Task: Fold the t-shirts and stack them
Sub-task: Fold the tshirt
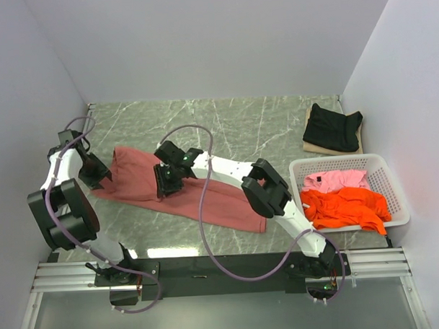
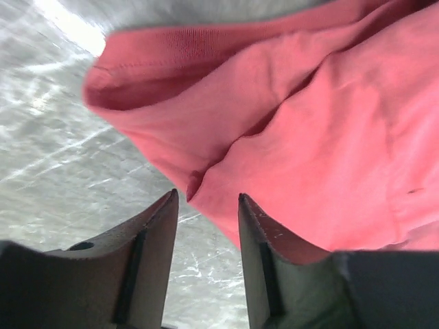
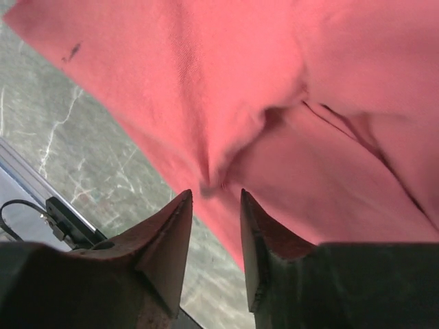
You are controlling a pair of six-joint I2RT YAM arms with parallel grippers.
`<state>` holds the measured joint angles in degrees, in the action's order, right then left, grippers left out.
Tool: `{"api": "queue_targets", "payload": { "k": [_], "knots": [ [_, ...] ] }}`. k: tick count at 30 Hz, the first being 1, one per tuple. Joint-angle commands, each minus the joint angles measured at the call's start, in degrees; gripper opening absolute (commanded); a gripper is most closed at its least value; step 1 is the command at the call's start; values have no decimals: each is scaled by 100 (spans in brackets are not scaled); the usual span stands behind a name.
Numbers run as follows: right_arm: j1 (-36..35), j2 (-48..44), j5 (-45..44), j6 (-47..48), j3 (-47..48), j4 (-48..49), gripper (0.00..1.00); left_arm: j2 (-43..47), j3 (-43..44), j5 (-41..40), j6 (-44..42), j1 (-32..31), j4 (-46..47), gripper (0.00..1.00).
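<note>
Two arms are reaching out from the near edge of the grey marbled table (image 1: 276, 126) toward one large brick-red t-shirt (image 1: 232, 206), which is lying spread in a long slanted band across the middle of the table.

The left gripper (image 1: 97, 171) is hovering at the shirt's left end. In the left wrist view its jaws (image 2: 206, 199) are standing a little apart, with the shirt's edge and bare table showing in the gap and a hemmed fold of the brick-red t-shirt (image 2: 309, 137) just beyond the tips.

The right gripper (image 1: 166, 182) is pointing down over the shirt's middle. Its jaws (image 3: 216, 195) are likewise parted, pinching nothing, and a raised crease of the cloth (image 3: 240, 68) is sitting right at the fingertips.

Off to the right, well apart from that shirt, a white lattice basket (image 1: 390, 184) is holding two crumpled garments: an orange t-shirt (image 1: 343, 207) is filling its near part and a pink t-shirt (image 1: 335, 178) is lying behind it.

Farther back, near the right wall, a black t-shirt (image 1: 333, 126) is resting folded on a flat tan board (image 1: 310, 143).
</note>
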<state>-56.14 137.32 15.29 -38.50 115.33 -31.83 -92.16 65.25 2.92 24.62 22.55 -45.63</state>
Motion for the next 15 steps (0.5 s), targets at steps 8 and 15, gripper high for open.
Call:
{"api": "queue_targets", "payload": {
  "k": [8, 15],
  "knots": [
    [217, -1259, -456, 326, -501, -253, 44, 192, 409, -169, 709, -1067, 598, 51],
    [568, -1962, -755, 387, -1626, -218, 45, -987, 663, 367, 1212, -1569, 1170, 52]
  ]
}}
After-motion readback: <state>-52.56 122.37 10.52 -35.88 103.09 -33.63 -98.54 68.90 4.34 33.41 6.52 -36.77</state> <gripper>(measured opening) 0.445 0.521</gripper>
